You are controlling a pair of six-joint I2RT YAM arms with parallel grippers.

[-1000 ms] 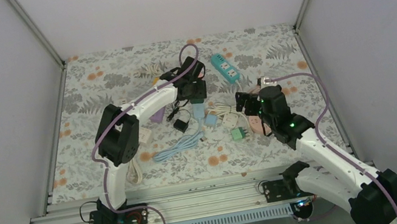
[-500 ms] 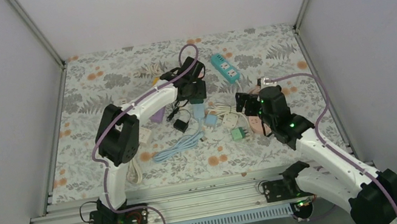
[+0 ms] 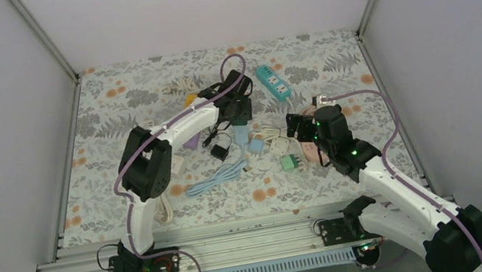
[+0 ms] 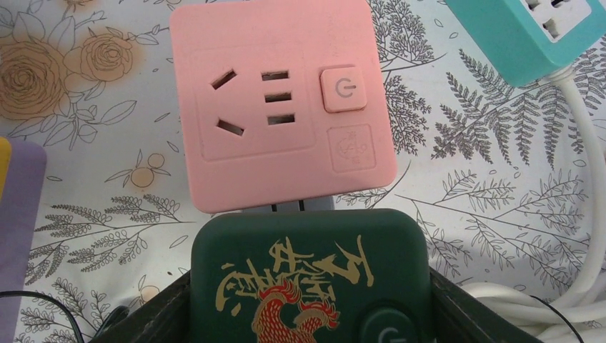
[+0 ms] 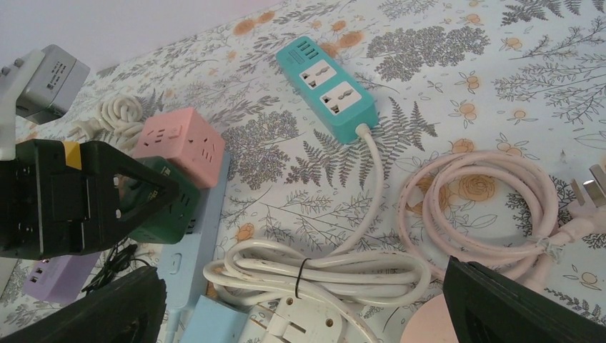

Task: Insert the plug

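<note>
Green plug point(image 4: 309, 279): rounded dark cube, gold-red rooster emblem

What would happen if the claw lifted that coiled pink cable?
The pink cable would probably sag but stay coiled, since a tie binds its loops. Its plug, lying free beside the coil, would likely dangle and swing.

left arm point(image 3: 179, 123): over cables point(image 3: 215, 140) | right arm point(image 3: 354, 152): beside green adapter point(image 3: 290, 162) | teal strip point(image 3: 273, 82): behind
</note>
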